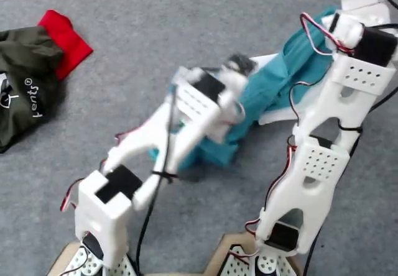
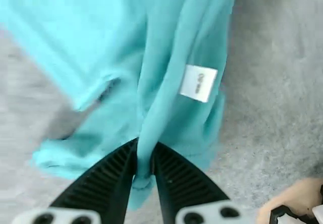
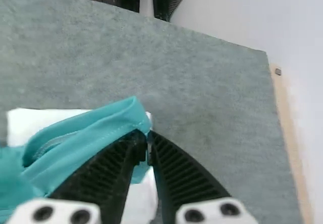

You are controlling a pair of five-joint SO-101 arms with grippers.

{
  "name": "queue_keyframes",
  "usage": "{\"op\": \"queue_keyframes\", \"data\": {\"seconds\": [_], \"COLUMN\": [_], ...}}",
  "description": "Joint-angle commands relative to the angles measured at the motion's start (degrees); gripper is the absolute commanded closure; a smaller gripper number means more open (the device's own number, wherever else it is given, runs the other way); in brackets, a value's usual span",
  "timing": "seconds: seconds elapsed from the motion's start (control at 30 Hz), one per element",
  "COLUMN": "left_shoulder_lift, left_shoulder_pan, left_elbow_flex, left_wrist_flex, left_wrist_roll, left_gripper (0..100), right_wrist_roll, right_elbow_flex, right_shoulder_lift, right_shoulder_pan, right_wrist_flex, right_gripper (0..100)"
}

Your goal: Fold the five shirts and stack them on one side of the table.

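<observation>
- A dark green shirt [image 1: 25, 83] and a red shirt [image 1: 65, 40] are lying bunched, touching, at the far left of the surface [image 1: 155, 33].
- The left gripper [image 2: 144, 151] is pinching a fold of the teal shirt [image 1: 267, 89] mid-surface, jaws narrow on cloth.
- The right gripper [image 3: 147, 138] is clamping the teal hem at the far right, above white cloth [image 3: 30, 120].
- In my judgement, both should be drawing apart evenly, tautening the shirt before laying it flat.

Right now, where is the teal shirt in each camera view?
High view: teal shirt stretched between the two arms, right of centre.
Left wrist view: a fold pinched in the left jaws, white tag nearby.
Right wrist view: its edge pinched in the right jaws.
Shared landmark: grey table cover beneath it.
</observation>
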Motion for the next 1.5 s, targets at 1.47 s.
{"op": "queue_keyframes", "data": {"seconds": [1.47], "left_shoulder_lift": [-52.5], "left_shoulder_pan": [-45.5], "left_elbow_flex": [-36.0], "left_wrist_flex": [8.3], "left_wrist_roll": [-9.8], "left_gripper": [97], "right_wrist_roll": [-24.3], "right_elbow_flex": [-1.0], "right_shoulder_lift": [-53.5], "right_shoulder_pan": [-5.8], "right_wrist_flex": [-11.1], "right_gripper": [98.5]}}
